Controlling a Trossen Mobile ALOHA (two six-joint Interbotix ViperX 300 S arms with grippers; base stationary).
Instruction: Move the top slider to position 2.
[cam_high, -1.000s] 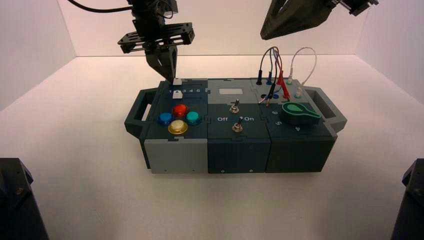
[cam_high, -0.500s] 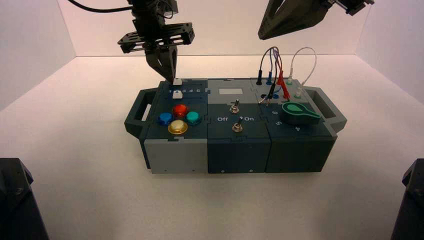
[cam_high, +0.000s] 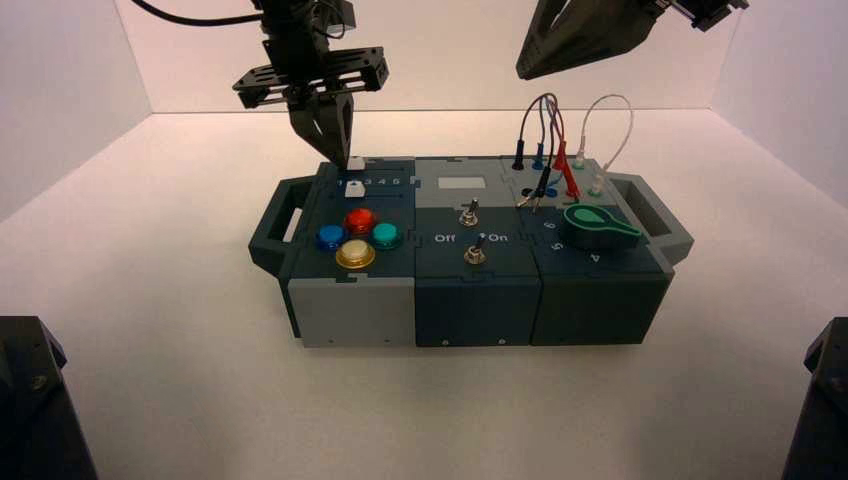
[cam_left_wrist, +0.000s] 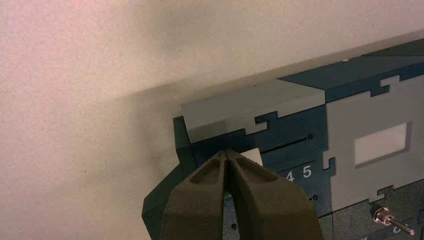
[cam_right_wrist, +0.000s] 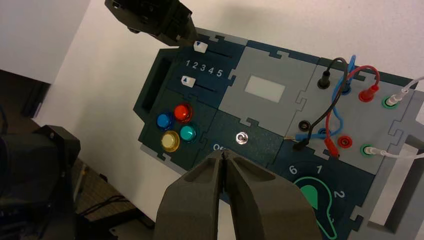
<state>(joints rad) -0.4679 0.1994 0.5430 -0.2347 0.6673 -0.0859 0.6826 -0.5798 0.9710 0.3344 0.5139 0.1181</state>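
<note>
White and squarish, the top slider's cap knob (cam_right_wrist: 199, 47) touches the left gripper (cam_high: 334, 152), whose dark fingers are pressed together. The right gripper (cam_right_wrist: 225, 158), clenched too, hangs high above the dark teal control box (cam_high: 480, 300).

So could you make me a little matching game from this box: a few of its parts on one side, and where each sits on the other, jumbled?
Things:
1. top slider
2. green knob
3. yellow button
4. left gripper

Places or states:
A. on the box's right section, beside the wires
B. fingers together, tips right at the white slider cap
C. at the far left corner, above the row of numerals
D. nearest the front in the cluster of four buttons

Pairs: 1-C, 2-A, 3-D, 4-B
</note>
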